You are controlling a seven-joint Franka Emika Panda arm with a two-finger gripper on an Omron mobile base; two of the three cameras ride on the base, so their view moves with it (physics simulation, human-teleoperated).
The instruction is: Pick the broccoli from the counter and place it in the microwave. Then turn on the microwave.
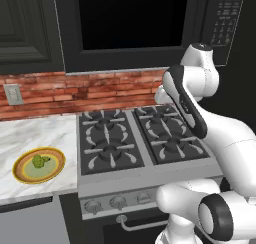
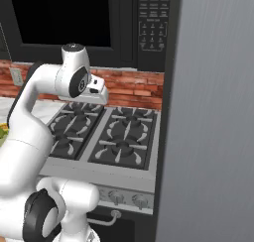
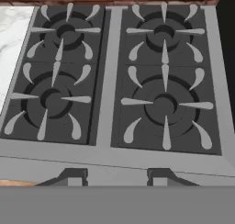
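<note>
From the left base view, the broccoli (image 1: 39, 161) sits on a round yellow plate (image 1: 22, 174) that rests on the white marble counter (image 1: 30, 133), left of the stove and well apart from the arm. The black gas stove (image 1: 142, 138) has four burners and a grey front strip with knobs (image 1: 117, 203). Behind it runs a red brick wall (image 1: 90, 90) with a pale outlet plate (image 1: 13, 94) at its left. Above the wall hangs the microwave (image 1: 135, 23), its dark glass door shut and its button panel (image 1: 222, 18) at the right; a dark panelled cabinet (image 1: 25, 28) stands to its left. The white arm (image 1: 200, 113) rises from the lower right and bends over the right side of the stove. From the right base view, the same stove (image 2: 106, 134) lies below the brick wall (image 2: 134, 87) and the microwave (image 2: 74, 18), whose button panel (image 2: 154, 23) is near a tall grey panel (image 2: 213, 117) that fills the right side. The arm (image 2: 49, 97) arches over the left burners. A sliver of the plate (image 2: 2, 132) shows at the left edge. In the hand view, the gripper (image 3: 117, 178) looks down on the four burners (image 3: 160, 103), with the counter (image 3: 13, 39) at the upper left and brick along the top. Its two dark tips stand apart with nothing between them.
</note>
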